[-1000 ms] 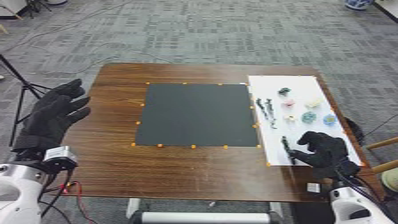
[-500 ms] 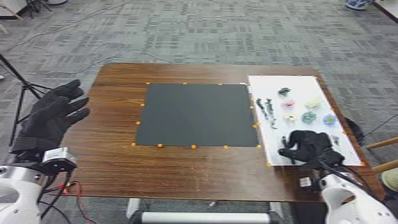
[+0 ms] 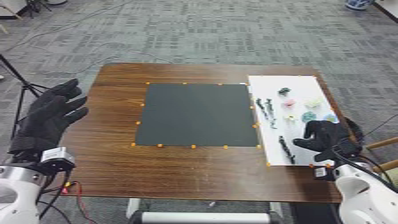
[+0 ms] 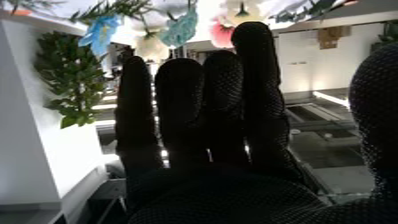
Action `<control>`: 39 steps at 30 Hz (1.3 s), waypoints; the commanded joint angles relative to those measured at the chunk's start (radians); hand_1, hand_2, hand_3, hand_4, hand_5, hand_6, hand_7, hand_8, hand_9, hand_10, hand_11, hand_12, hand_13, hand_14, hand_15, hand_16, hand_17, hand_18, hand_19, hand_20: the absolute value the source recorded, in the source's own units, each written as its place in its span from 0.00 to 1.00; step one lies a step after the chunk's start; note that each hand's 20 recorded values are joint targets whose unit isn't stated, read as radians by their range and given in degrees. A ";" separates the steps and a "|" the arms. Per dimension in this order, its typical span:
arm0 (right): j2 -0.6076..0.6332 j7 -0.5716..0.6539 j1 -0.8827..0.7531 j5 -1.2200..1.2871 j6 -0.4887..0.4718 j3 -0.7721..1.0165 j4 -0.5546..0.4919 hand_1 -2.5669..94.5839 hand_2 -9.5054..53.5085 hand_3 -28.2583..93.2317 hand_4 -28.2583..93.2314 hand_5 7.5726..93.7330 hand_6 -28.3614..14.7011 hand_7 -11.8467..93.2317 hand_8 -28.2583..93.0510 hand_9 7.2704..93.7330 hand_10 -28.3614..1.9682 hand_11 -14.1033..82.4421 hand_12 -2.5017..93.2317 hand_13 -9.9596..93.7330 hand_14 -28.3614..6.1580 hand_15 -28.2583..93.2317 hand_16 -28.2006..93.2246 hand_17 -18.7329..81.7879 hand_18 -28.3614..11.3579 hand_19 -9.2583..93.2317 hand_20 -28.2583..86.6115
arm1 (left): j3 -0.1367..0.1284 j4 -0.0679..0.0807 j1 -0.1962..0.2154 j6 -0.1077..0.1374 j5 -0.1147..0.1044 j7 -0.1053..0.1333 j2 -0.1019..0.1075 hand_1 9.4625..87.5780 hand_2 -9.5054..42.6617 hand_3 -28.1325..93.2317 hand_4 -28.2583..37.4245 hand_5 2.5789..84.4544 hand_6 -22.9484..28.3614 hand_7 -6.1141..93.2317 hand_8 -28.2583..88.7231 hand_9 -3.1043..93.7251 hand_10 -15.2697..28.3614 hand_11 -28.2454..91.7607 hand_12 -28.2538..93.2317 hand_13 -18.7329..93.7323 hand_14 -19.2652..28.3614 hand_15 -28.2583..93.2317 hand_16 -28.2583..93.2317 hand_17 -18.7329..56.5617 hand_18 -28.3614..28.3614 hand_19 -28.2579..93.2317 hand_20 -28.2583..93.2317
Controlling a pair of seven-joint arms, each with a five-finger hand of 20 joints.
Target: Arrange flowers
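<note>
In the head view my right hand is over the lower right part of the white sheet, right of a dark stem. Seen from the right wrist, this hand has straight fingers and holds nothing. Beyond the fingertips are a blue flower, a teal flower, a pink flower and cream ones. On the sheet lie a pink flower, a cream flower, a teal flower and dark stems. My left hand is open beyond the table's left edge.
A black mat lies left of the sheet on the brown table, with orange markers around it. A tripod stands at the far left, and part of a chair at the right.
My right hand first moved slightly left and down over the sheet, then back right and up, uncovering the dark stem, which now lies slightly left of its earlier place. The left hand barely changed.
</note>
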 commanded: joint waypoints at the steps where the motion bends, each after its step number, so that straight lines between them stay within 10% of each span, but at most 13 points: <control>1: -0.006 -0.016 -0.036 -0.002 -0.032 -0.012 -0.047 0.21 0.00 0.90 0.00 0.55 0.64 0.69 0.06 0.55 0.55 0.79 0.52 0.60 0.44 0.86 0.52 0.37 0.23 0.69 0.51 | -0.006 -0.010 0.016 0.009 -0.001 0.000 -0.002 0.26 0.00 0.79 0.01 0.24 0.48 0.40 0.11 0.19 0.58 0.52 0.34 0.25 0.67 0.64 0.16 0.13 0.84 0.57 0.33; 8: -0.012 -0.009 0.072 -0.007 -0.091 -0.133 0.014 0.21 0.00 0.90 0.00 0.55 0.64 0.69 0.06 0.55 0.54 0.79 0.52 0.60 0.43 0.86 0.52 0.38 0.23 0.69 0.51 | 0.006 -0.010 0.002 0.003 -0.031 0.006 0.007 0.26 0.00 0.79 0.01 0.24 0.48 0.39 0.11 0.19 0.58 0.52 0.34 0.25 0.67 0.64 0.16 0.13 0.84 0.57 0.33; 21: -0.013 0.109 0.056 -0.045 -0.264 -0.132 0.017 0.23 0.00 0.91 0.00 0.50 0.63 0.68 0.06 0.48 0.52 0.79 0.53 0.55 0.43 0.86 0.53 0.36 0.23 0.69 0.51 | 0.002 -0.010 -0.005 0.005 -0.016 0.000 0.013 0.26 0.00 0.79 0.01 0.24 0.48 0.39 0.11 0.19 0.58 0.51 0.34 0.25 0.67 0.64 0.16 0.13 0.84 0.57 0.33; 39: -0.056 0.085 -0.044 -0.028 -0.251 -0.115 -0.040 0.22 0.00 0.90 0.00 0.50 0.63 0.69 0.06 0.49 0.51 0.79 0.53 0.55 0.42 0.86 0.52 0.36 0.23 0.69 0.51 | -0.002 -0.009 -0.003 0.004 -0.017 -0.001 0.017 0.25 0.01 0.79 0.01 0.24 0.48 0.39 0.11 0.19 0.59 0.51 0.34 0.25 0.68 0.64 0.16 0.13 0.84 0.57 0.33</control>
